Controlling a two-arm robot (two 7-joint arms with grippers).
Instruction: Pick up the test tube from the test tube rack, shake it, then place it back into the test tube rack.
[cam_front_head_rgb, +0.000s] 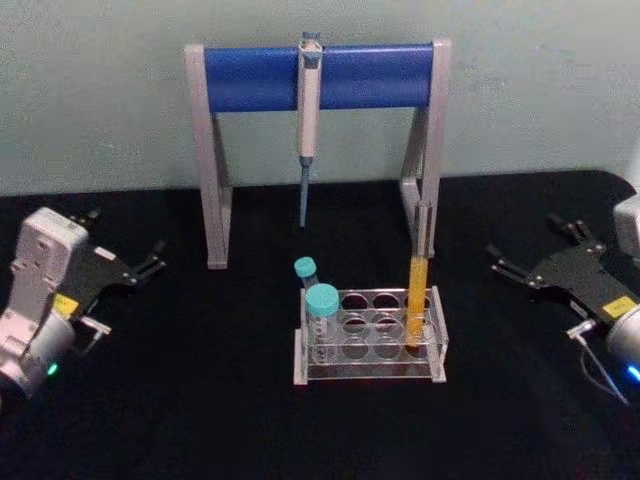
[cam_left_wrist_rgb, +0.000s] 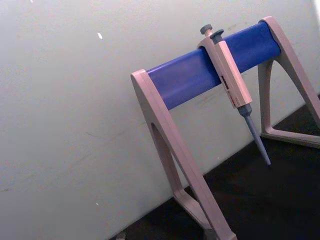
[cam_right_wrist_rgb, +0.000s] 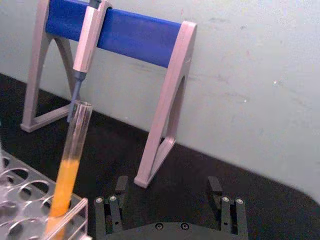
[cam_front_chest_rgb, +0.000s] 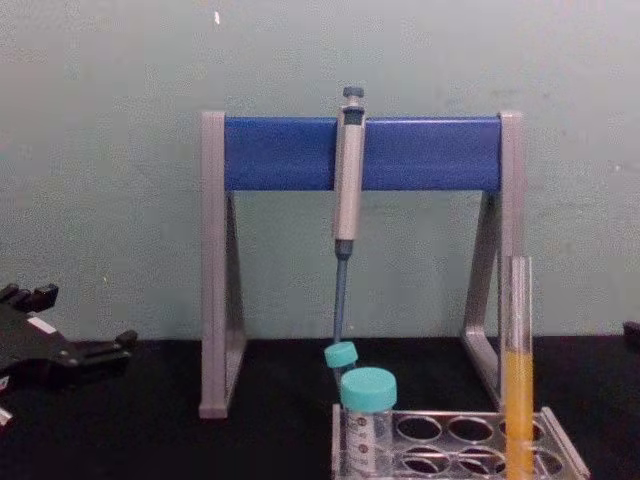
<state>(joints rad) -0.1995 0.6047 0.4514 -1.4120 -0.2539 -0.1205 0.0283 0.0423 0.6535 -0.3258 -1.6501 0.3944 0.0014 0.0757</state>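
Observation:
The test tube is a slim, uncapped glass tube with orange-yellow liquid in its lower half. It stands upright in the right end of the clear test tube rack at the table's centre. The chest view shows the test tube and the rack low on the right. My right gripper is open to the right of the rack and holds nothing. In the right wrist view the right gripper is open, and the test tube stands apart from it in the rack. My left gripper is open and empty at the far left.
Two teal-capped tubes stand at the rack's left end. A grey-and-blue pipette stand with a hanging pipette rises behind the rack against the wall. Black tabletop lies bare on both sides of the rack and in front of it.

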